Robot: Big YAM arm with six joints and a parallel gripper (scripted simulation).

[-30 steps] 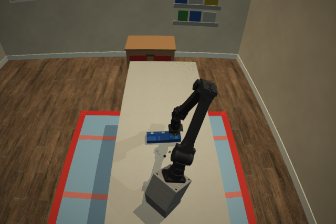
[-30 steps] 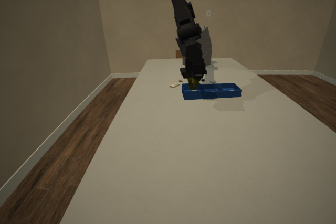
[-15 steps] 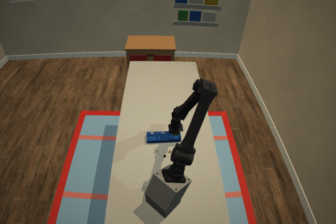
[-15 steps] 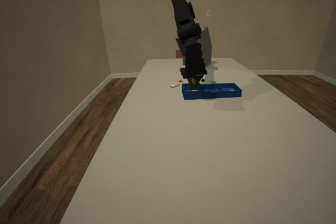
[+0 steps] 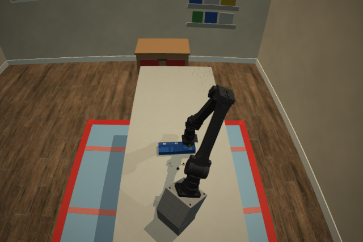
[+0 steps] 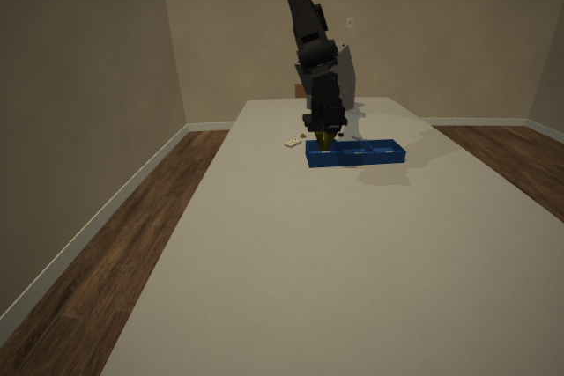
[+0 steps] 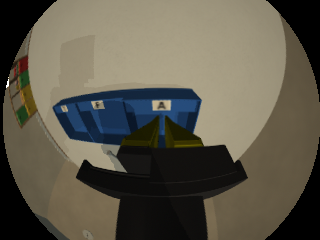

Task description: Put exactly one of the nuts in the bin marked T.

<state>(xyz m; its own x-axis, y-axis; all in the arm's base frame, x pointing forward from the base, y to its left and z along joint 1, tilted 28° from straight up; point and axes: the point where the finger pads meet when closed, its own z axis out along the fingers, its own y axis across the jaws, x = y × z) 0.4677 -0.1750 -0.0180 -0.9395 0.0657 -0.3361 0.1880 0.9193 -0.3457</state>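
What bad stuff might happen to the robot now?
The claw hangs low in the end compartment of the blue three-part plastic bin; moving sideways might shove the bin. No nut shows between its shut yellow fingers, so it may drop nothing. The compartment's label says A, not T.

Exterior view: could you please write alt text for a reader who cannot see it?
A black robot arm reaches down with its closed gripper at the left end compartment of a blue three-part bin on a beige table. A small white piece and a brass nut lie just behind.
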